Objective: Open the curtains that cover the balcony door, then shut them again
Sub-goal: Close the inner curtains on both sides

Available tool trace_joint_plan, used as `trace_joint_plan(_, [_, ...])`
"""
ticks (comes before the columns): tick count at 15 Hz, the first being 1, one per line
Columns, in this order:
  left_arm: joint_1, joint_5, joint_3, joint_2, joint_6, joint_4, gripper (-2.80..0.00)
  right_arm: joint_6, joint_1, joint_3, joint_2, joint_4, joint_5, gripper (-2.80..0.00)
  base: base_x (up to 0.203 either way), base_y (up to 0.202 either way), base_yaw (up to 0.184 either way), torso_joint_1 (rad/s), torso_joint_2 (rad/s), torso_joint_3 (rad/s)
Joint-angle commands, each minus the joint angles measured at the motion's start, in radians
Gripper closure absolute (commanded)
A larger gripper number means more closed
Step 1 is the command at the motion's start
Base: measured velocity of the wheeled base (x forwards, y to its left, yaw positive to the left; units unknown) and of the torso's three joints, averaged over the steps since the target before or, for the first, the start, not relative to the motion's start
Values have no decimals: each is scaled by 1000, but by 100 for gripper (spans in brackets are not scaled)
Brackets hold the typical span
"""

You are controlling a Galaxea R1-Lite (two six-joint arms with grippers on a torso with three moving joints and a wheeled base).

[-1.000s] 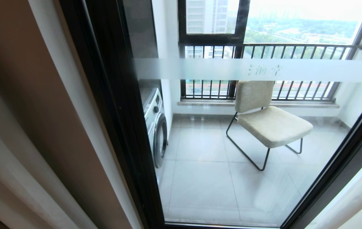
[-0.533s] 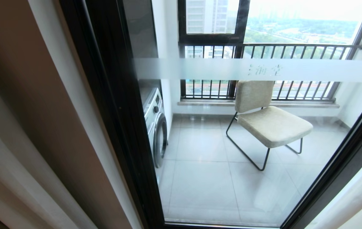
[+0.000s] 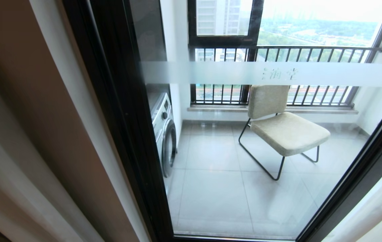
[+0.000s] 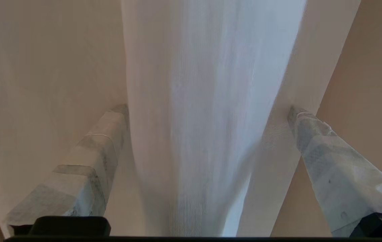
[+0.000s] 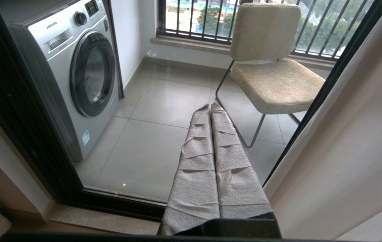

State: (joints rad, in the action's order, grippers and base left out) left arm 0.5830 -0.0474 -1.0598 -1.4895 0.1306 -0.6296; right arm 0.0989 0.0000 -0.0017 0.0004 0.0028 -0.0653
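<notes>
Presently, we recorded the balcony door (image 3: pixel 231 188) uncovered across the middle of our head view: clear glass in a thick black-brown frame, with a frosted white band (image 3: pixel 271 74) running level across the pane. We noted the curtains (image 3: pixel 26 158) drawn back to both sides of the door, the cream-beige and white folds bunched against the left frame post, and a paler sheer length (image 3: pixel 375 205) hanging beyond the right frame post at the lower right corner. Neither arm showed in the head view. In the left wrist view we logged the left gripper (image 4: pixel 207 109) with its two tape-wrapped fingers (image 4: pixel 87 168) spread wide apart, a fold of sheer white curtain (image 4: pixel 204 117) standing between them; both fingertips lay against cloth, the one at the sheer fold's edge, the other at the edge of a cream fold, and nothing was clamped. In the right wrist view we logged the right gripper (image 5: pixel 210 107) with its wrapped fingers pressed together, holding nothing, pointed toward the lower part of the glass and clear of it, with curtain cloth hanging just beside it. Through the glass we listed a silver front-loading washing machine (image 3: pixel 164 134) against the balcony's left wall, a beige padded chair (image 3: pixel 285 131) on a thin black frame on the grey tile floor (image 3: pixel 211 201), and a dark-framed window with a railing (image 3: pixel 278 50) behind.
</notes>
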Motion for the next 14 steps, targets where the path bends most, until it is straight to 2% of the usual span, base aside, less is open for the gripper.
trace_joint_plan(1, [0,-1,-11,-41,1,-14,-280,1,0,0,0,0,-1,0,0,0,0,0,0,0])
trace_joint_plan(4, [1,-56,-11,-59,1,-42,-280,1,0,0,0,0,-2,0,0,0,0,0,0,0])
trace_joint_plan(7, [-6,-63,-9,-61,1,-42,-280,1,0,0,0,0,-2,0,0,0,0,0,0,0])
trace_joint_plan(8, [-9,-65,-6,-61,0,-42,0,1,0,0,0,0,-1,0,0,0,0,0,0,0])
trace_joint_plan(14, [-11,-65,0,-58,0,-65,0,1,0,0,0,0,-1,0,0,0,0,0,0,0])
